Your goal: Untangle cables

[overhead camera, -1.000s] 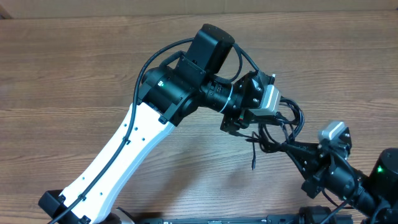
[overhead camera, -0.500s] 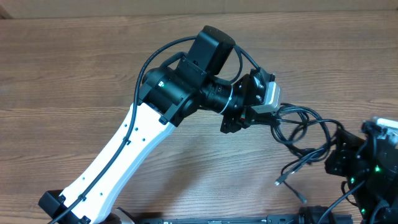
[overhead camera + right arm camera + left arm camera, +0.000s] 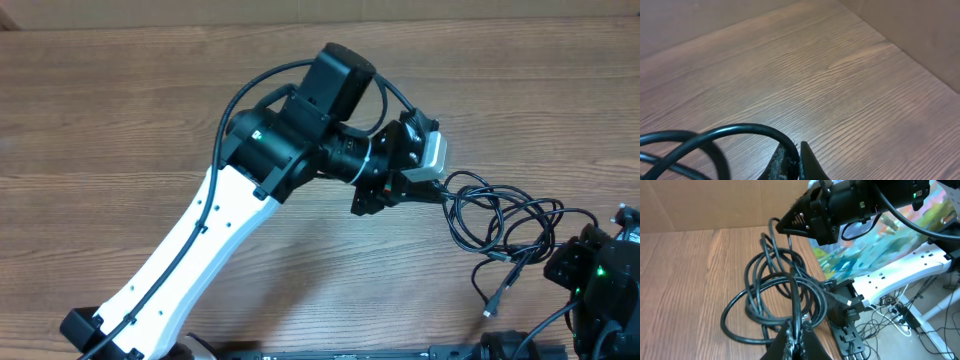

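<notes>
Toward the right side of the bench [image 3: 560, 100], the cables [image 3: 505, 215] are hanging tangled, left jaws and right jaws each pinching one strand closed. Pulling apart is risking cinched knots or slippage.

The gripper [image 3: 794, 155] sits at the bottom edge, its two dark fingertips pressed together on a black cable [image 3: 740, 127]. From the pinch the cable arcs up and leftward above the wooden table [image 3: 840, 85]. More black strands [image 3: 660, 136] run off the left edge beneath the arc; whether they are the same cable cannot be told. A plain brown wall [image 3: 920, 30] rises along the table's far side
</notes>
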{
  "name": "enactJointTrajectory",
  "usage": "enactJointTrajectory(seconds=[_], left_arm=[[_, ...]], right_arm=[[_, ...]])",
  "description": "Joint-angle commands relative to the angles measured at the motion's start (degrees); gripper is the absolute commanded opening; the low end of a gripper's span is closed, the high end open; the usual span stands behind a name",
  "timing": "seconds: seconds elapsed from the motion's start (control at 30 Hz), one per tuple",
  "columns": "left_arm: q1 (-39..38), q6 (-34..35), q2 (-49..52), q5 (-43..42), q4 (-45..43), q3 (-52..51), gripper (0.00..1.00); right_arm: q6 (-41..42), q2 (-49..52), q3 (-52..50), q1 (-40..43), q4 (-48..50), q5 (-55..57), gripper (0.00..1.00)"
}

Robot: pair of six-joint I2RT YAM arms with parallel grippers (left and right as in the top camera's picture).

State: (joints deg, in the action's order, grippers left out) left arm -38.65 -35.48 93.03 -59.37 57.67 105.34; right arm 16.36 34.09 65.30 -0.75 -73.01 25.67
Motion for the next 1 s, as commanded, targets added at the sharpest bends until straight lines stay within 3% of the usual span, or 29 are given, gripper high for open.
enactJointTrajectory(seconds=[0.0,0.17,0.5,0.7,0.87,0.97], left_arm=[[3.98,0.79,-4.24,-3.30,0.48,1.07,0.04],[8.92,0.76,-7.10,-6.51,1.62,1.05,0.04],[9.31,0.09,-7.54,-6.10,3.41,1.05,0.04],[5.53,-0.57,-6.51,-6.05,3.43,0.90,0.04],[2.01,-2.27,-6.14,-4.11,3.19,0.90,0.04],[1.38,-2.25,-6.14,-4.15,2.40,0.90,0.04]], right_arm=[[1.68,-0.15,1.53,0.13,-0.22,4.96,0.04],[3.41,-0.15,1.53,0.13,-0.39,6.64,0.04],[3.39,-0.15,1.53,0.13,0.39,4.83,0.04],[3.06,-0.15,1.53,0.11,8.04,-5.92,0.04],[-4.87,-0.15,1.53,0.11,12.87,-19.04,0.04],[-8.92,-0.15,1.53,0.11,12.83,-23.71,0.10]])
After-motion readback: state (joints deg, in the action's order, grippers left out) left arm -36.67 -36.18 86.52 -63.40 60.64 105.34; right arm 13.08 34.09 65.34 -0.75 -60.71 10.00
